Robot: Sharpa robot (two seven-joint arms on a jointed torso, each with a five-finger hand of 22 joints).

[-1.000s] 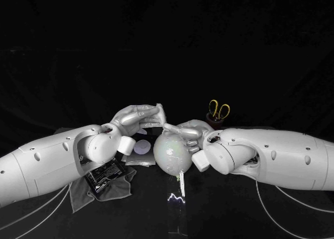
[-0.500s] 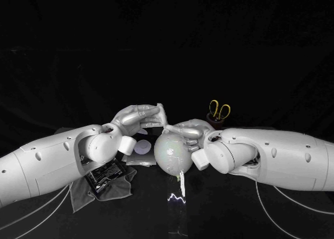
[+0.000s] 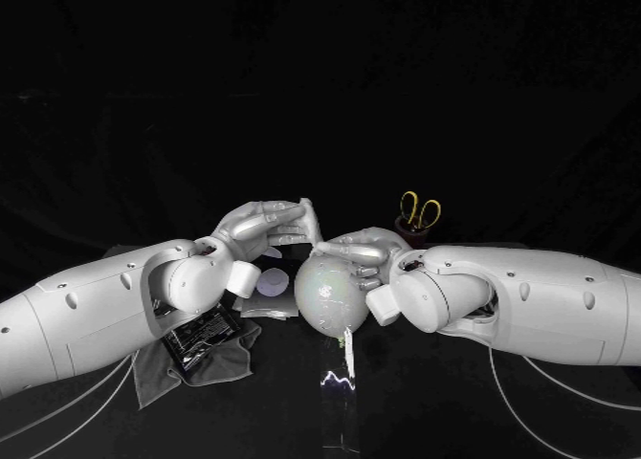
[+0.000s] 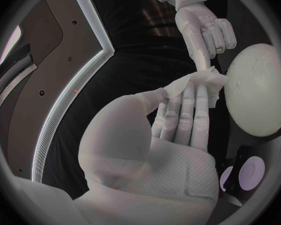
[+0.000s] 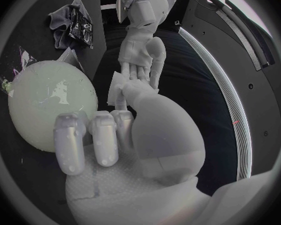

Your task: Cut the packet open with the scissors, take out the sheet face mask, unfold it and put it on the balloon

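a black table (image 3: 445,416) takes up the lower part of the head view, its surface matte and dark. behind it stands a black backdrop (image 3: 320,86), faintly uneven, filling the upper half. table and backdrop run together with no plain edge between them. the light is dim and falls mainly on the middle of the table.

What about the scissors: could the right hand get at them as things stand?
Probably, once freed: the scissors stand in a cup just behind the right hand, nothing between, but it pinches the sheet mask.
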